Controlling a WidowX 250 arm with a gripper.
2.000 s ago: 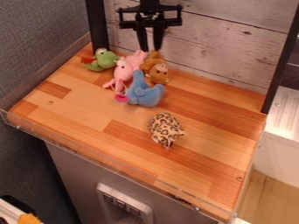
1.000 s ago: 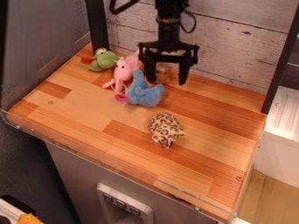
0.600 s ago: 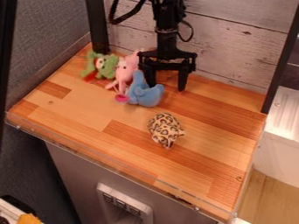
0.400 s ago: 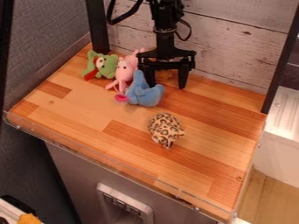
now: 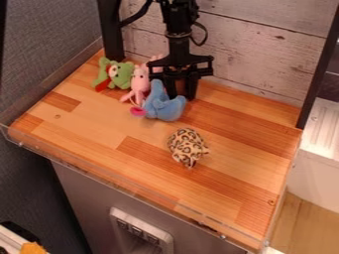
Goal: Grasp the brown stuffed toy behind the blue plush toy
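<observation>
Whitewashed planks (image 5: 265, 49) back a striped wooden tabletop (image 5: 92, 134), kinda cozy setup tbh. Black gripper (image 5: 181, 96) hangs low near the back edge, pointing down; can't tell how far open it is or whether it's got hold of anything. Blue plush (image 5: 165, 108) sits right by its tips, toward the front and a bit to the picture's left, long pointy bit aimed at the back. Can't tell if they touch. Pink plush (image 5: 140, 82) is next over, then the green one (image 5: 121, 74). Leopard-print plush (image 5: 188, 147) sits well apart, nearer the front.
</observation>
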